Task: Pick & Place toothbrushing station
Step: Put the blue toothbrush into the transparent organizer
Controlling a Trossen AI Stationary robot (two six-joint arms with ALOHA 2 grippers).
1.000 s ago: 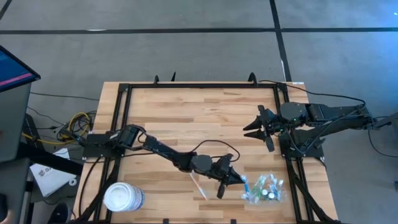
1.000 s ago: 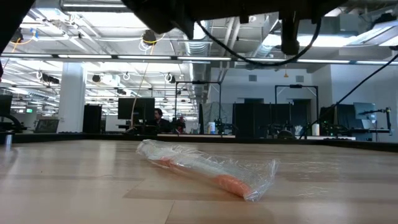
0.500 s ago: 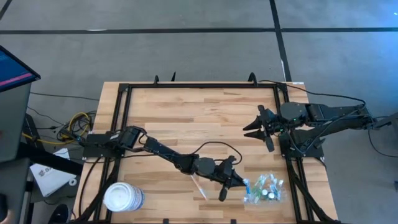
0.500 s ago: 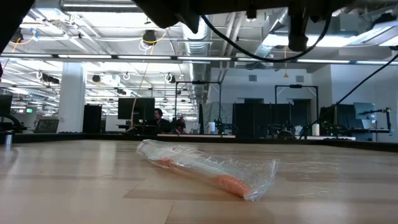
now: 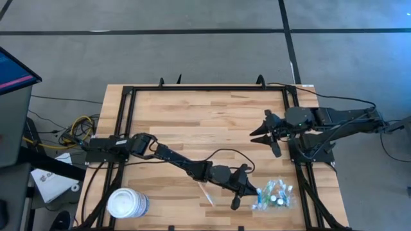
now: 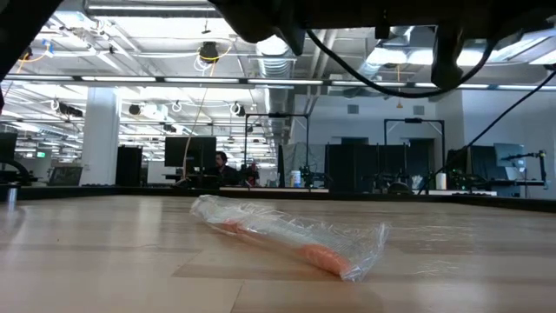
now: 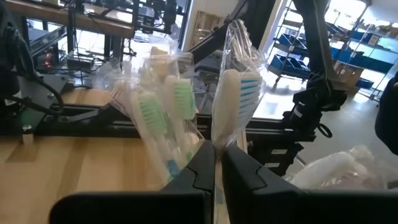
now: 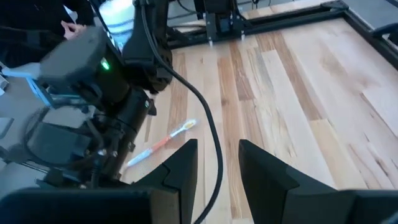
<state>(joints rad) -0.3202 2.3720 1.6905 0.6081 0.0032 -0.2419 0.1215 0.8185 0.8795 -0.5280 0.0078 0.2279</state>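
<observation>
So my left hand (image 5: 247,190) has slid further along the counter (image 5: 205,122) toward the right front corner over the last second. It started out a little short of the clear holder (image 5: 275,194), and now the fingertips are right up against its near edge. It's clamped tight on a wrapped toothbrush (image 7: 231,99) with blue bristles. From the wrist camera, the brush sticks up straight out of the pinched fingers (image 7: 202,165), plastic wrap and all, and behind it are the other wrapped brushes with green bristles (image 7: 163,115) already standing in the holder.

The holder itself hasn't budged. It's sitting near the front right corner of the counter, just inside the black frame rail. I can't tell from above whether my brush is over the opening yet or just beside it.

What this means, I reckon: the carry is basically done and I'm at the drop-in part. The next bit needs the brush lined up over a free slot before I let go, and the crinkly wrappers on the others could snag it or tip the light holder.

My right hand (image 5: 268,131) is parked up at the right edge of the counter, fingers apart, holding nothing. It's drifted only a touch. The orange toothbrush in its wrapper (image 6: 287,236) is lying mid-counter, untouched, so that one looks like it's left to do. The white tub (image 5: 127,203) sits off at the front left corner.
</observation>
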